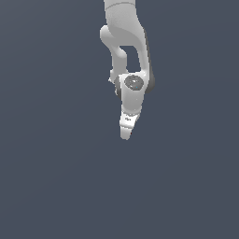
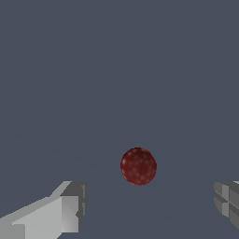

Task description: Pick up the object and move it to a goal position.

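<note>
Gripper [image 2: 149, 207] spread wide, nothing held, with the object [image 2: 138, 166] lying free ahead of its fingers.

Wrist view: only the tips of the two fingers [image 2: 70, 205] show, one cut off at the lower left corner of the frame, the other clipped by the right edge, with a broad gap between them. The dark red roundish object sits a little below the middle of the frame, nearer the middle of that gap, touching neither finger, on a plain grey surface [image 2: 116, 70]. Its skin looks faintly mottled; no marks or writing can be read. Exterior view: the white arm [image 1: 126, 42] hangs from the top centre, cut off by the upper edge, and the gripper points downward; its fingers cannot be told apart and the object is not visible. A small dark mark on the gripper body is too small to read.
</note>
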### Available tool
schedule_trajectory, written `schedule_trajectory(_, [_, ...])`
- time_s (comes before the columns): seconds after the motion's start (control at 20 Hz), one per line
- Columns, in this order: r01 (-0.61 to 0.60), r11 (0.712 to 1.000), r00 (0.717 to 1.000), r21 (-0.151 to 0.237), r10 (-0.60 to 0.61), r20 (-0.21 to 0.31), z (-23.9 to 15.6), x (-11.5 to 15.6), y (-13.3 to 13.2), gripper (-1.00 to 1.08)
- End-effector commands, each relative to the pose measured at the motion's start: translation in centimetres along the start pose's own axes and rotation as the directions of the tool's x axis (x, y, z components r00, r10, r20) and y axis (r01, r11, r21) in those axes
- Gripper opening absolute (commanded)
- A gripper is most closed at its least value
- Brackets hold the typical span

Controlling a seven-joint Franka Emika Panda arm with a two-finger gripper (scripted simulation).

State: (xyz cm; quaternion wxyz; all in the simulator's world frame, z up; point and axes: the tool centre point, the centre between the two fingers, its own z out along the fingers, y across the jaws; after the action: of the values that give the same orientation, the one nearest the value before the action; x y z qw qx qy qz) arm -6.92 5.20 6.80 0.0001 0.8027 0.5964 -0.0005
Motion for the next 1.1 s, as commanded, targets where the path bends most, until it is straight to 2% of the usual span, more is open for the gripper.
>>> schedule_trajectory(0.0, [0.017, 1.000, 1.000, 0.000, -0.017, -0.001, 0.1, 0.1, -0.1, 1.00])
schedule_trajectory(0.35, [0.016, 1.000, 1.000, 0.000, -0.016, -0.001, 0.6, 0.0, -0.1, 1.00])
schedule_trajectory(0.8, [0.020, 1.000, 1.000, 0.000, -0.020, -0.001, 4.4, 0.0, -0.2, 1.00])
schedule_trajectory(1.05, [0.021, 1.000, 1.000, 0.000, -0.021, -0.001, 5.1, 0.1, -0.2, 1.00])
